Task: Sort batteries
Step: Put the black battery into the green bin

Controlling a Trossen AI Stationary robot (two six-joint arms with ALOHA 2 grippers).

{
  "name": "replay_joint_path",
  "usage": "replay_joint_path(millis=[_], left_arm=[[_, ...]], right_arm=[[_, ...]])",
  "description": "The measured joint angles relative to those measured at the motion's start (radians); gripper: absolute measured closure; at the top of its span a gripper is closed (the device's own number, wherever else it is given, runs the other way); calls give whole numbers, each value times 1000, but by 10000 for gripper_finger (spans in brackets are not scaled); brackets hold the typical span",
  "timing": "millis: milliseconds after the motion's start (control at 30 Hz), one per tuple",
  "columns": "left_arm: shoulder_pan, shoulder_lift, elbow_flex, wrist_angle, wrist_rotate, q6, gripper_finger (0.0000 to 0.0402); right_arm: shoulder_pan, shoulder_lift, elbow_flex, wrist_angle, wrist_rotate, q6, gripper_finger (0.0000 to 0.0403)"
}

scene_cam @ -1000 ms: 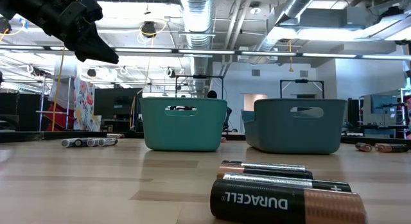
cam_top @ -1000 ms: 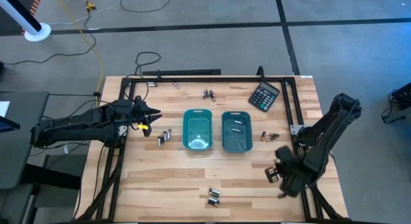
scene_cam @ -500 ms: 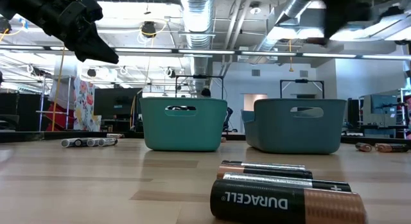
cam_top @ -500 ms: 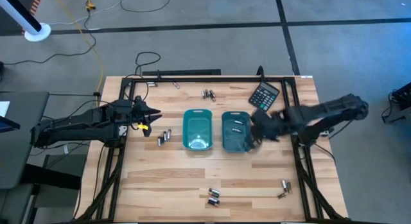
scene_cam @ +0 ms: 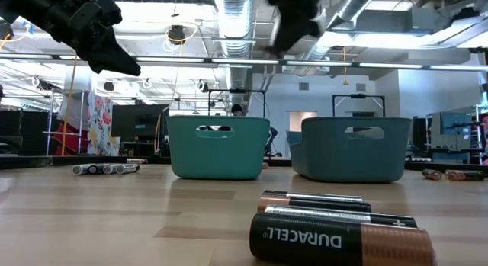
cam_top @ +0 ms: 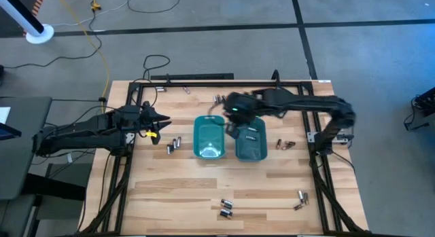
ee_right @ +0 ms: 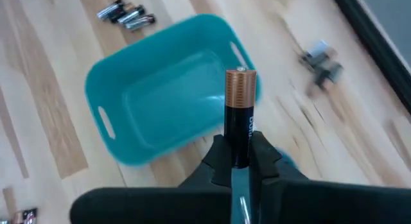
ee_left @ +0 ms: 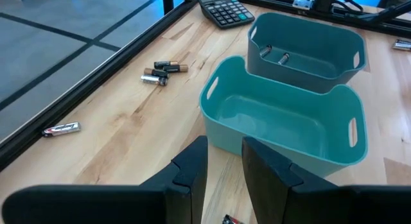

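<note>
Trays: two teal, side by side mid-table; left tray and right tray.
Left tray contents: nothing seen inside from the left wrist view or the right wrist view.
Right tray contents: two batteries lying by its far wall, seen from the left wrist view.
Right gripper: raised above the gap between the trays, near their far ends; fingers clamped tight on one battery.
Held battery: black body with coppery end, standing out forward from between the fingertips, over the table just beside the left tray's rim.
Left gripper: waiting at the table's left side, off the surface, fingers narrow with a small gap, holding nothing visible.
Loose batteries, left group: about four, beside the left tray, near the left gripper.
Loose batteries, far group: about three, beyond the trays; exact count hard to tell.
Loose batteries, right group: three, beside the right tray.
Loose batteries, near group: four at the near edge, one marked DURACELL in the low view.
Loose batteries, near-right group: three, by the frame rail.
Calculator: one, black, at the far right corner, well apart from the trays.
</note>
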Motion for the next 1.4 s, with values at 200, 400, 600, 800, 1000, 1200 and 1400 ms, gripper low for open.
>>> replay_joint_path(millis=[200, 400, 600, 800, 1000, 1200, 1400], left_arm=[[0, 0, 0, 3, 0, 4, 310], [0, 0, 0, 3, 0, 5, 310], [0, 0, 0, 1, 0, 0, 310], [0, 0, 0, -2, 0, 0, 310], [0, 0, 0, -3, 0, 0, 310], [0, 0, 0, -3, 0, -3, 310], [0, 0, 0, -3, 0, -3, 310]], right_arm=[[-40, 235, 200, -8, -111, -132, 390], [-53, 438, 341, -94, -132, -186, 390], [-43, 570, 395, -152, -175, -204, 390], [-29, 641, 398, -143, -198, -204, 390], [-20, 699, 398, -135, -214, -204, 390], [-16, 701, 398, -105, -214, -196, 377], [-17, 702, 398, -102, -214, -182, 336]])
